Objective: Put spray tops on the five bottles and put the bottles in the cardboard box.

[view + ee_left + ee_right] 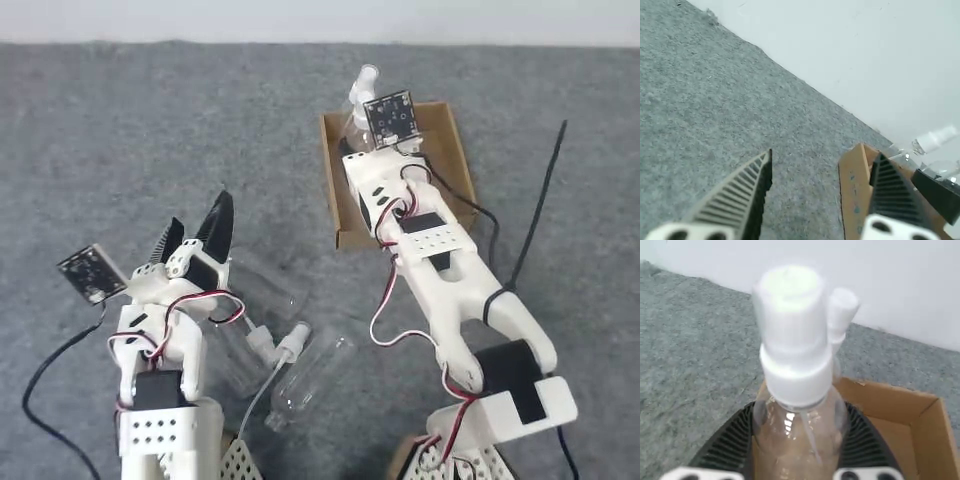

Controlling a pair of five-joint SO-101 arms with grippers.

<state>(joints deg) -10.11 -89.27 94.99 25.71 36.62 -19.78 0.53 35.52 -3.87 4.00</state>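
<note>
We risk dropping outside the box (452,140).
Well left of the box, our left gripper (201,212) gapes empty; our right gripper (799,440) clamps a capped bottle (796,365) above the box's far edge, so released here, it could tip out.

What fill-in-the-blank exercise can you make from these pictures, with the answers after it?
1. The right gripper is shut on a clear bottle that wears a white ____.
2. This bottle is held at the rim of the ____ box.
3. The left gripper is ____ and holds nothing.
Missing words: spray top; cardboard; open.
</note>
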